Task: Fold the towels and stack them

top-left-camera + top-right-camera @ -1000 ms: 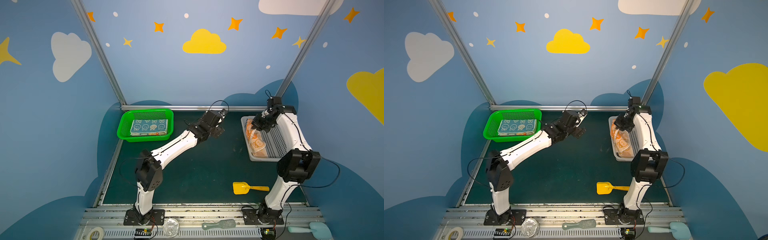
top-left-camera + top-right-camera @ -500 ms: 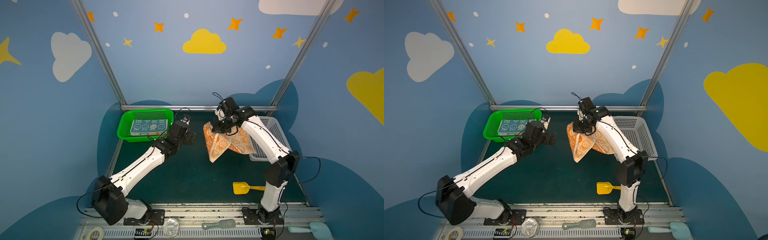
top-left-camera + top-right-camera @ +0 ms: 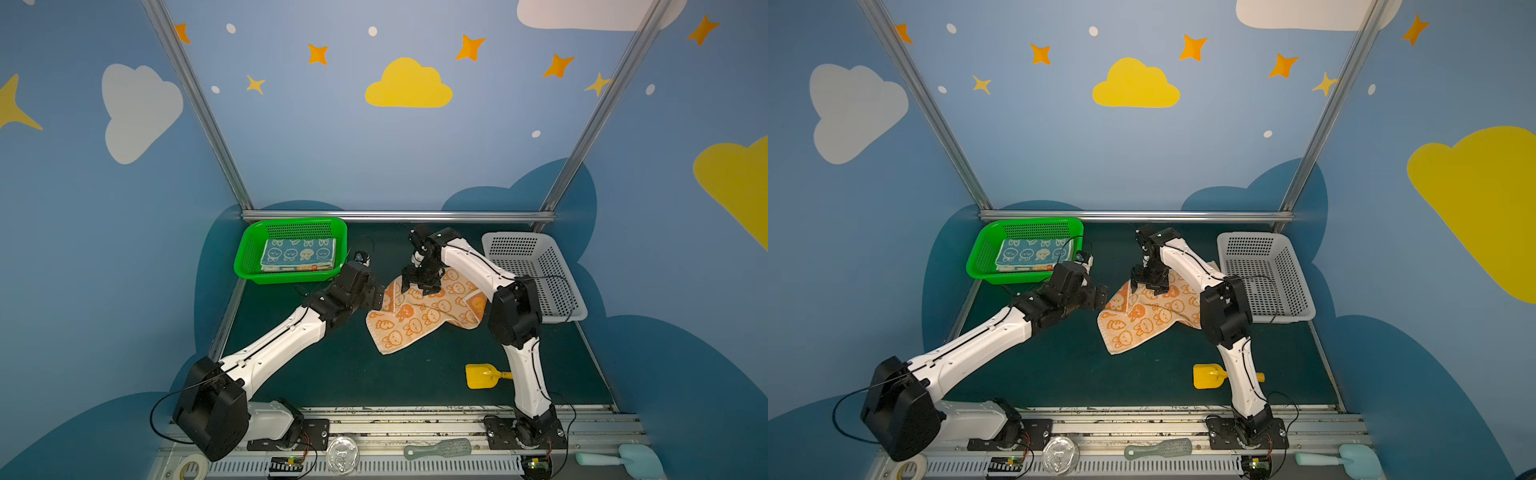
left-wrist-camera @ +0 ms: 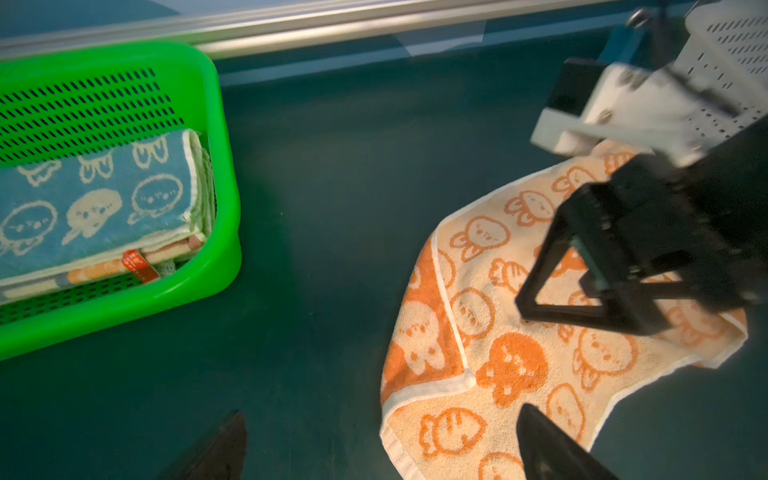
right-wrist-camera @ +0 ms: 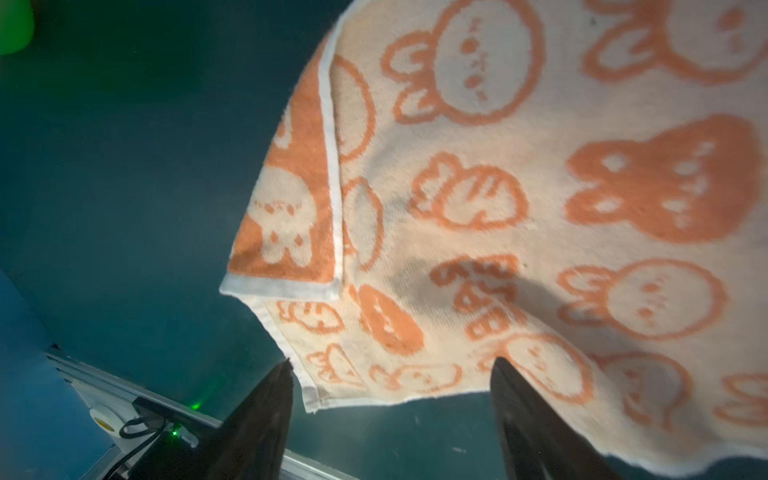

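Note:
An orange-and-cream rabbit towel (image 3: 415,326) (image 3: 1142,326) lies rumpled in the middle of the dark table, one corner flipped over to its orange side (image 4: 419,332) (image 5: 286,216). My right gripper (image 3: 419,289) (image 3: 1149,286) (image 5: 392,374) hangs just above the towel's far part, open, with nothing between its fingers. My left gripper (image 3: 379,297) (image 3: 1100,296) (image 4: 382,419) is open at the towel's left edge, one finger over the cloth. A folded stack topped by a blue rabbit towel (image 3: 297,251) (image 3: 1034,251) (image 4: 95,199) sits in the green basket (image 3: 249,257) (image 3: 980,257) (image 4: 224,166).
A white perforated basket (image 3: 536,274) (image 3: 1266,274) (image 4: 731,41) stands at the right with no cloth showing inside. A yellow toy scoop (image 3: 482,376) (image 3: 1208,376) lies near the right arm's base. A tape roll, a clear lid, a brush and a pale spatula rest on the front rail.
My right gripper lifted the orange towel out of the white basket, carried it to the table's middle and opened, leaving it lying there. My left arm swung back and down to the towel's left edge.

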`<state>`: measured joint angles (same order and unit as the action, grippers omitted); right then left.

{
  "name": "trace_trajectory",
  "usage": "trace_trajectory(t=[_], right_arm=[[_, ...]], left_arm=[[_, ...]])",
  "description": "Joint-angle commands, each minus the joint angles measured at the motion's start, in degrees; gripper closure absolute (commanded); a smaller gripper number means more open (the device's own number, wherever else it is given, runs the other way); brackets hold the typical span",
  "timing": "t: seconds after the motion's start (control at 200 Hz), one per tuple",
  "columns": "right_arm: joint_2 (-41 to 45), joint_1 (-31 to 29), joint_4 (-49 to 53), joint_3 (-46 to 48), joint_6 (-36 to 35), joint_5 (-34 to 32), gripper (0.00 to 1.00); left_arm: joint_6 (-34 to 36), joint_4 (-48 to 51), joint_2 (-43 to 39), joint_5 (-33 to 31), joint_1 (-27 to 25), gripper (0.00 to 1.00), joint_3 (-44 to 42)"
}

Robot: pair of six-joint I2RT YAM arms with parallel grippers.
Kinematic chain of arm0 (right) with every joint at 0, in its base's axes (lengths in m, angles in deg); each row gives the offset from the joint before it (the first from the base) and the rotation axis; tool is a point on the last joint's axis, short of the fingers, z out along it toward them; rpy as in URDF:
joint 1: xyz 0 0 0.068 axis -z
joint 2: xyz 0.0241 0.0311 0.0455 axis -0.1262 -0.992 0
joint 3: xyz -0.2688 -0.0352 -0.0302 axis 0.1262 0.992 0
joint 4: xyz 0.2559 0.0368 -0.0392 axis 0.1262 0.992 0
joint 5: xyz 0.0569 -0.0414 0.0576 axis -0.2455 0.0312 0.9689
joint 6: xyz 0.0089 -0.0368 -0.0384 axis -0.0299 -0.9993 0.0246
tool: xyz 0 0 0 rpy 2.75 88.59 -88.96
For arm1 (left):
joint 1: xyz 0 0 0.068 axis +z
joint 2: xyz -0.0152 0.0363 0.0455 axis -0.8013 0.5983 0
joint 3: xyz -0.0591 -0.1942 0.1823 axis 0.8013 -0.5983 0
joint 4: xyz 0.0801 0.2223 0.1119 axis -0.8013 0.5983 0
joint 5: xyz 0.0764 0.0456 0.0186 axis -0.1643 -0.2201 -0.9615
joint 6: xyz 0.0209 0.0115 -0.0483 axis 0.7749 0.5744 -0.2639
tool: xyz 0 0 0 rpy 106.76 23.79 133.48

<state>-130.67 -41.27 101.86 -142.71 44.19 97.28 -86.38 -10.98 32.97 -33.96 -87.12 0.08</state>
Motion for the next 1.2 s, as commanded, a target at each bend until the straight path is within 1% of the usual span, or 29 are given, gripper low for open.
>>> trace_trajectory(t=[0.0, 0.09, 0.155, 0.21, 0.275, 0.416, 0.576, 0.716, 0.811, 0.946, 1.066, 1.196], right_arm=[[7.3, 2.0, -0.1, 6.1, -0.8, -1.3, 0.18], [11.2, 4.1, -4.0, 15.9, -0.7, -1.1, 0.15], [13.3, 6.3, -7.0, 22.5, -0.4, 0.5, 0.15], [14.6, 7.9, -8.9, 26.8, -0.2, 1.8, 0.15], [15.6, 9.2, -9.9, 30.6, -0.4, 1.0, 0.15], [15.9, 11.4, -11.0, 34.6, -1.0, -0.1, 0.15], [11.4, 12.9, -10.9, 32.9, -1.6, -1.8, 0.15], [3.5, 14.2, -8.9, 26.3, -1.8, -3.1, 0.15], [-2.4, 14.8, -6.4, 19.5, -2.2, -4.1, 0.15], [-9.3, 15.3, -3.2, 9.4, -2.2, -3.1, 0.15], [-17.4, 15.4, 2.4, -4.7, -2.9, -2.8, 0.15], [-27.8, 15.4, 11.6, -26.6, -3.9, -2.6, 0.15]], left_arm=[[-1.9, -1.0, 2.2, 3.8, 0.1, 0.00, 0.3], [-2.8, -0.9, 5.8, 8.3, 0.1, 0.00, 2.0], [-3.4, -1.3, 8.8, 12.3, 0.0, 0.00, 3.5], [-4.4, -1.4, 11.5, 14.3, -0.4, 0.00, 4.9], [-5.1, -1.5, 14.7, 16.1, -0.8, 0.00, 6.4], [-5.3, -0.7, 21.6, 18.2, -2.8, 0.00, 10.1], [-5.4, 0.9, 27.4, 18.8, -4.5, 0.00, 13.5], [-6.1, 2.7, 28.6, 18.3, -4.5, 0.00, 13.2], [-6.1, 2.8, 27.0, 17.9, -4.5, 0.00, 11.4], [-6.1, 4.2, 24.2, 16.7, -4.1, 0.00, 10.3], [-6.8, 4.6, 22.2, 18.4, -4.0, 0.00, 10.0], [-6.6, 5.4, 20.7, 18.1, -3.6, 0.00, 9.9]])
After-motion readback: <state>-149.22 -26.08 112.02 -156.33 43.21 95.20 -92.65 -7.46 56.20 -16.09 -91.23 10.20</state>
